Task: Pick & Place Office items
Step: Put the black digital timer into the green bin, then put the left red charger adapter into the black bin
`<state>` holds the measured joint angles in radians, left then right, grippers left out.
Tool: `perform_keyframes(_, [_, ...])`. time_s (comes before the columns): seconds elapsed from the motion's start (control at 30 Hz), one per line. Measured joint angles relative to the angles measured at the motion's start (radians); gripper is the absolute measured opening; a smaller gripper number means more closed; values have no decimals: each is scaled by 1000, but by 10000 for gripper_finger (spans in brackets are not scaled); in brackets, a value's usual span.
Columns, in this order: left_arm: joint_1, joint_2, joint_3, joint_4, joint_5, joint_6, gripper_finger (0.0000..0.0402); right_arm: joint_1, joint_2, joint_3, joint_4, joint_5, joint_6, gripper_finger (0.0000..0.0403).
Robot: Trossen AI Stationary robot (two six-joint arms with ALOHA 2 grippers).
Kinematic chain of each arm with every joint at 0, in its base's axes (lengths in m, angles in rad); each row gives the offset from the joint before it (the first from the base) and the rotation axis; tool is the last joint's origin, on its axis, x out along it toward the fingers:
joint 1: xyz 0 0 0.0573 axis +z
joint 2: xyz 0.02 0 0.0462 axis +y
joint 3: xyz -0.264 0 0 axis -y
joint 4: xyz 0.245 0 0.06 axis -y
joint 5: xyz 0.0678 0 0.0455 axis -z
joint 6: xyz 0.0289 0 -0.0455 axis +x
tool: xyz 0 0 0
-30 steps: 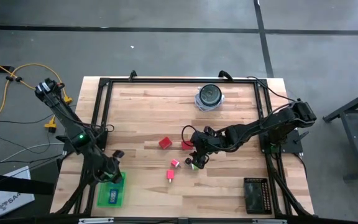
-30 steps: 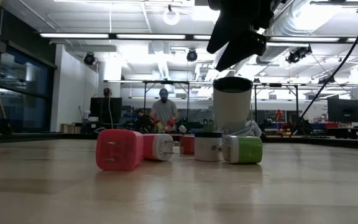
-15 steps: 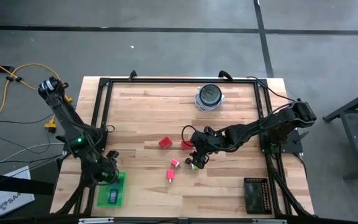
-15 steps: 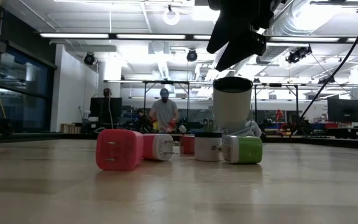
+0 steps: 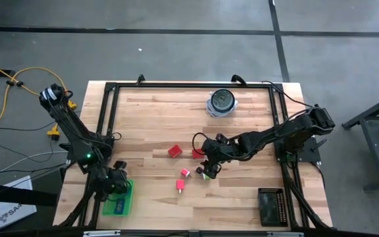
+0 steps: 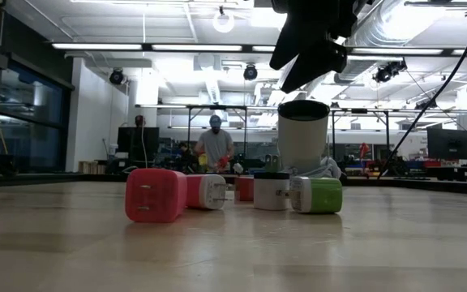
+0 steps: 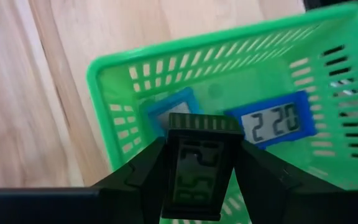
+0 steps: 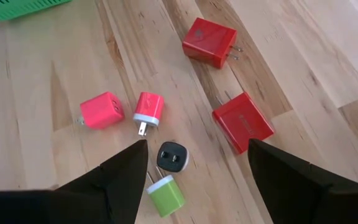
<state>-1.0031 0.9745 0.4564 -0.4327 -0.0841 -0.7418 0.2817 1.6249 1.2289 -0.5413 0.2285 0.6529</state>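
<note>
My left gripper (image 7: 197,163) hangs over the green basket (image 7: 98,68) at the table's near left corner (image 5: 114,186), shut on a small black digital clock (image 7: 196,171). A teal clock (image 7: 169,111) and a blue clock (image 7: 272,123) lie flat on the basket's floor. My right gripper (image 8: 196,147) hovers open mid-table (image 5: 208,167) above a cluster of plug adapters lying on the wood: two red blocks (image 8: 210,42) (image 8: 242,122), a pink one (image 8: 101,110), a red-white one (image 8: 148,108), a black-topped one (image 8: 171,157) and a green one (image 8: 165,193). My left gripper pinches the black clock between its two fingers, one finger (image 7: 146,177) on each long side (image 7: 174,168), display facing the camera. The fingers come from above, pointing down into the basket. The clock is upright in the hold; whether it touches the floor cannot be told.
A round blue-white container with a dark top (image 5: 222,102) stands near the far edge. A black tray (image 5: 272,205) sits at the near right corner. A black frame (image 5: 189,84) rims the table. Bare wood lies between basket and adapters. A person (image 6: 214,146) stands far behind.
My left gripper has moved toward the table's near edge and now covers the far part of the green basket, still shut on the black clock. The right arm and the adapters have kept still.
</note>
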Motion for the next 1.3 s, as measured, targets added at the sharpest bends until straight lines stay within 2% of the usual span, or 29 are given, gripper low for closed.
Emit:
perform_keyframes(0.27, [0, -2, 0, 26, 0, 0, 188, 0, 0, 0, 0, 0, -2, 264])
perform_keyframes(1.3, [0, -11, 0, 63, 14, 4, 191, 0, 0, 0, 0, 0, -2, 264])
